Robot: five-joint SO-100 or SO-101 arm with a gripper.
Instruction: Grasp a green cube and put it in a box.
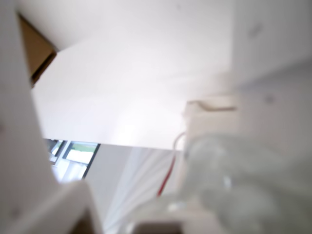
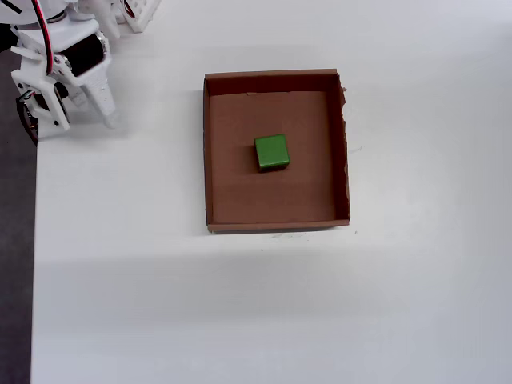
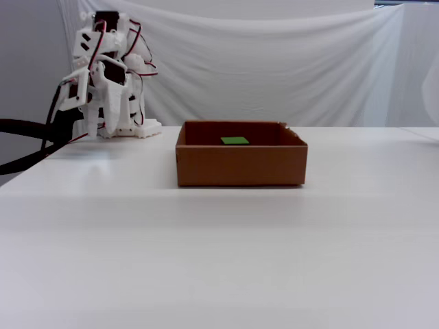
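The green cube [image 2: 272, 152] lies flat near the middle of the brown cardboard box [image 2: 206, 152], and in the fixed view only the cube's top [image 3: 235, 140] shows over the box's front wall [image 3: 240, 164]. My white gripper [image 2: 88, 118] is folded back at the arm's base in the overhead view's top left corner, well clear of the box and holding nothing. The wrist view is blurred: a white finger [image 1: 22, 146] runs down its left edge, and a brown corner of the box [image 1: 36, 48] shows at top left. How far apart the jaws stand is unclear.
The white table's edge [image 2: 34, 264] runs down the left of the overhead view, close to the arm [image 3: 103, 75]. A black cable [image 3: 20, 127] trails off left of the base. A white curtain [image 3: 274, 62] hangs behind the table.
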